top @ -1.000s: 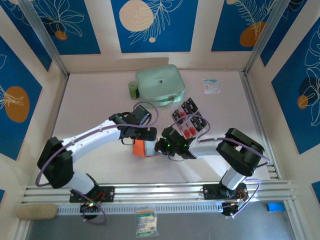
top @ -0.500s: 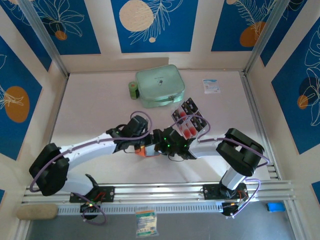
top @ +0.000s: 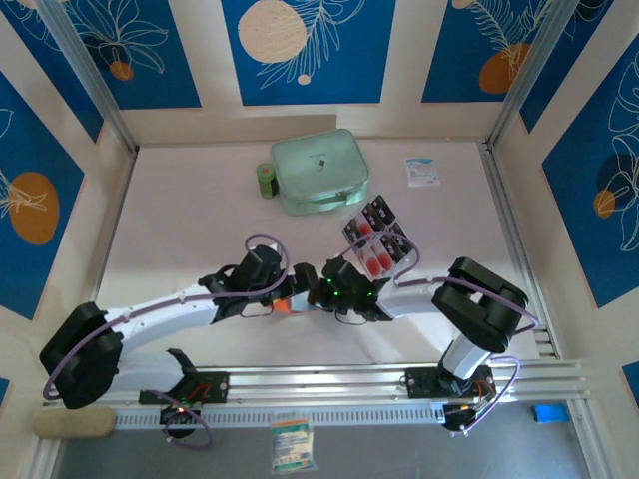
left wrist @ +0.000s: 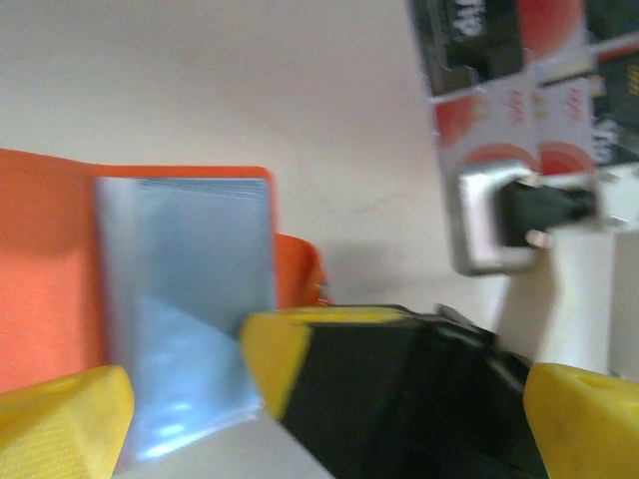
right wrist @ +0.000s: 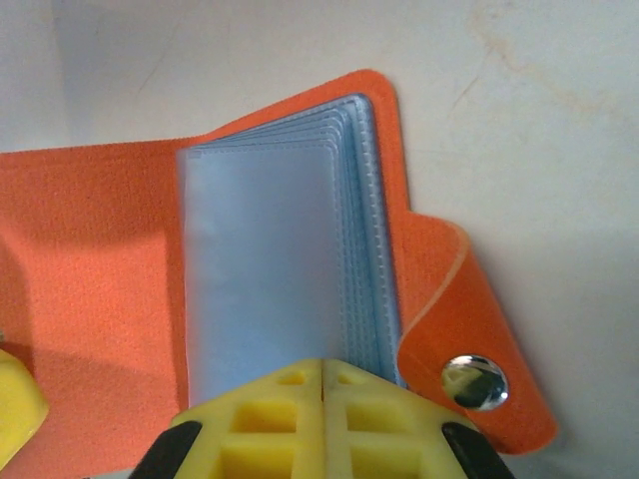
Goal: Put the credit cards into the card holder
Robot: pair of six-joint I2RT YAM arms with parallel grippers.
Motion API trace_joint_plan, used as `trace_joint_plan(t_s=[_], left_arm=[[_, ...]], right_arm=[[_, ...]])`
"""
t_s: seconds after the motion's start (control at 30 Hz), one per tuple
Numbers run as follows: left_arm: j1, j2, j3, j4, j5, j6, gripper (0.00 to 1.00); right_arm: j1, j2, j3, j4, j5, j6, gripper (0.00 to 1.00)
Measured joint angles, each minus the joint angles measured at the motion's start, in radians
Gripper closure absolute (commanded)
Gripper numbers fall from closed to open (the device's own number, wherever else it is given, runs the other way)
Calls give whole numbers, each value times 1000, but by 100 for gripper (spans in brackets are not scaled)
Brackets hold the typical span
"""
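The card holder (right wrist: 100,259) lies open between the two grippers. The right gripper (right wrist: 321,399), clenched, bears on the near edge of the clear pockets (right wrist: 270,259). The left gripper (left wrist: 324,417), released and empty, should fetch one of the credit cards (left wrist: 529,80) nearby and insert it edge-first.

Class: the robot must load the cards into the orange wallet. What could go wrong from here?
1. The open left gripper is close beside the shut right gripper over the card holder: they might collide.
2. The right gripper only meets the clear pockets' edge; a slip could let the holder flip closed.
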Motion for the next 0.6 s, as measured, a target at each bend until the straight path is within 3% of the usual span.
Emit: trace_joint_plan(t_s=[0.43,0.6], left_arm=[[26,3,-77,45,-21,-26,0],[32,13,-76,22,-51,24,0]], right_arm=[[0,-7,-6,-3,5,6,100],[0,-9,-6,-4,5,8,100]])
